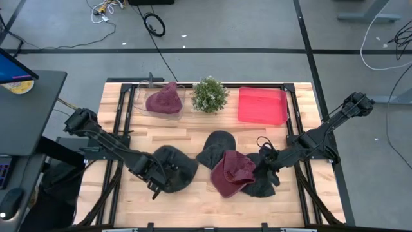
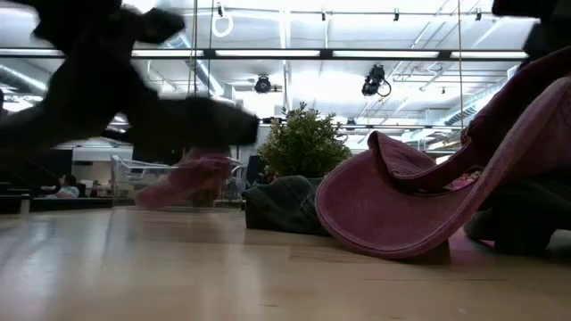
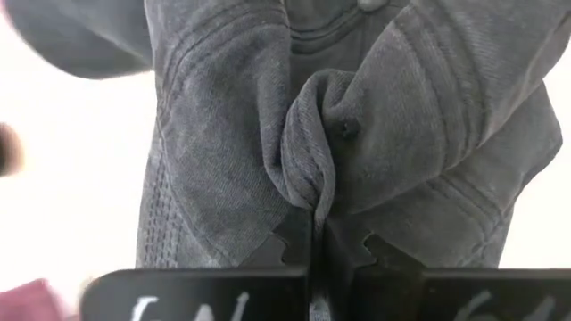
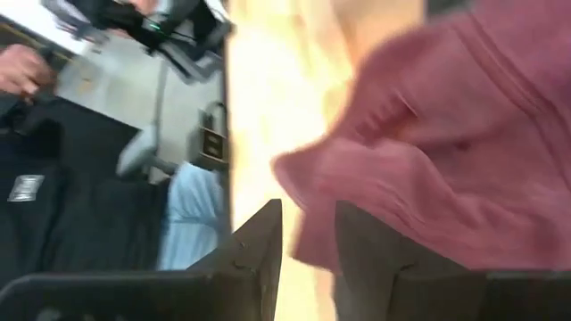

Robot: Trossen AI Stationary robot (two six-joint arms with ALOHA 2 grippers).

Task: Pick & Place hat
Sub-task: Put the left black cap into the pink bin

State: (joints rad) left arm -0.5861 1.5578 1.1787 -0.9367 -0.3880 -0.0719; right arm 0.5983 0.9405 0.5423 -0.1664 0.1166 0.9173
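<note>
My left gripper (image 1: 156, 178) is over the near left of the table, shut on a dark grey hat (image 1: 175, 169). My right gripper (image 1: 261, 165) is at the near right, part open beside a maroon hat (image 1: 232, 173) that lies partly over two more dark hats (image 1: 215, 149) (image 1: 264, 183). In the low view the maroon hat (image 2: 419, 205) curves up toward the right. Another maroon hat (image 1: 164, 100) lies in a clear bin (image 1: 143, 96) at the far left. My left gripper pinches a bunched fold (image 3: 312, 183) of the dark grey hat's crown between its two fingers, several layers gathered. The rest of the hat spreads out beyond the fingers. In the low view the hat (image 2: 201, 125) appears raised off the table. My right gripper hangs beside the maroon hat with its fingers apart, coming from the table's right side. That end of the hat (image 2: 535, 89) is raised, and the hat's lower curve (image 2: 393, 242) rests on the table.
A small potted plant (image 1: 209, 95) stands at the far middle, with a red tray (image 1: 262, 105) to its right. The wooden table (image 1: 193, 200) shows bare wood along the near edge. A person (image 4: 27, 67) shows beyond the table in the right wrist view.
</note>
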